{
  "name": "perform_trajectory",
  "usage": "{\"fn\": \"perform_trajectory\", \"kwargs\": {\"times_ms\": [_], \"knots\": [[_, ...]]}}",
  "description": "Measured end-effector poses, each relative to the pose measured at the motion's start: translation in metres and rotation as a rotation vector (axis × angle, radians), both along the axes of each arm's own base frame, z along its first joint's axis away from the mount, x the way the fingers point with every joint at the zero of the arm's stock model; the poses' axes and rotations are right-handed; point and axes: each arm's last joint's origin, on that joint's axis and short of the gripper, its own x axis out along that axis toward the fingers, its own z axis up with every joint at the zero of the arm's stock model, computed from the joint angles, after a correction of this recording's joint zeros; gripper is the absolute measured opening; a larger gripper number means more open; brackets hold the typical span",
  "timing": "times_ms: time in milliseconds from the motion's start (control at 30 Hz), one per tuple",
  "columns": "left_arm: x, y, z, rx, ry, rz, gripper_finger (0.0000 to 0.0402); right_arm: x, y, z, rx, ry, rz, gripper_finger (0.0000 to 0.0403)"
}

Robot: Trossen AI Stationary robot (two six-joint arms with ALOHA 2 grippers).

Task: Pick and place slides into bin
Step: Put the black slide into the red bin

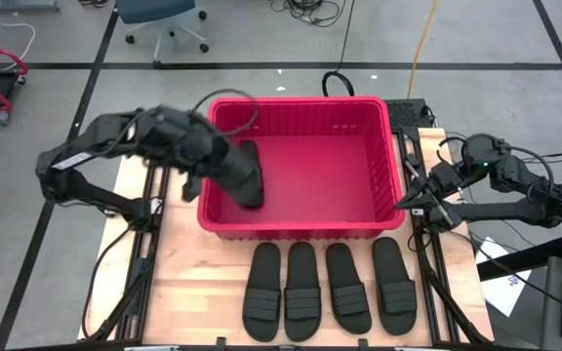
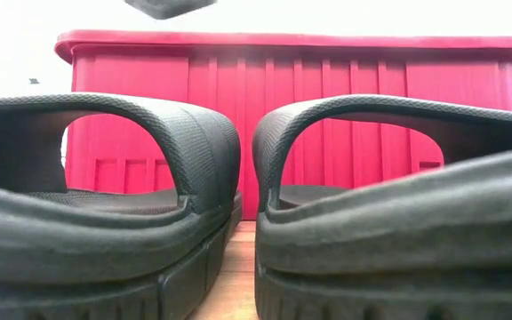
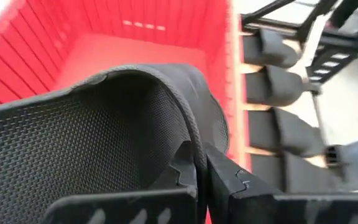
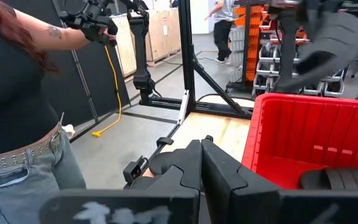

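High view first: we see the left gripper (image 1: 234, 168) above the red bin (image 1: 383, 146), at its nine o'clock side, closed on a black slide (image 1: 250, 175) by the strap. Four more slides (image 1: 325, 288) lie in a row on the wooden surface (image 1: 188, 292) at six o'clock of the bin, soles down. The right gripper (image 1: 420, 198) waits just off the bin's three o'clock wall, its fingers pressed together on nothing. We judge these sandals light, rubbery and somewhat flexible, so the ribbed strap arch (image 2: 194, 142) is the sensible hold; a sole-edge pinch would likely bend or slip.
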Motion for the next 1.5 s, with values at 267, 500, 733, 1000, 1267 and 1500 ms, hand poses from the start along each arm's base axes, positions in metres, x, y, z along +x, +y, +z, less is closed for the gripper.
{"fn": "perform_trajectory", "kwargs": {"times_ms": [267, 500, 733, 1000, 1267, 1500], "knots": [[0.056, 0.059, -0.024, 0.053, 0.087, -0.106, 0.0000, 0.000, 0.000, 0.000, 0.000, -0.003, 0.000, 0.0000], [0.098, 0.103, -0.064, 0.065, 0.191, -0.183, 0.0000, 0.000, 0.000, 0.000, 0.000, -0.002, 0.000, 0.0000], [0.122, 0.119, -0.101, 0.032, 0.285, -0.270, 0.0000, 0.000, 0.000, 0.000, -0.001, -0.002, 0.000, 0.0000], [0.141, 0.126, -0.132, -0.061, 0.339, -0.299, 0.0000, 0.000, 0.000, 0.000, -0.033, -0.018, 0.005, 0.0000], [0.153, 0.132, -0.160, -0.128, 0.418, -0.291, 0.0000, 0.000, 0.000, 0.000, -0.048, -0.025, 0.007, 0.0000], [0.168, 0.139, -0.179, -0.101, 0.407, -0.289, 0.0000, 0.004, -0.001, -0.008, -0.043, 0.005, 0.007, 0.0000]]}}
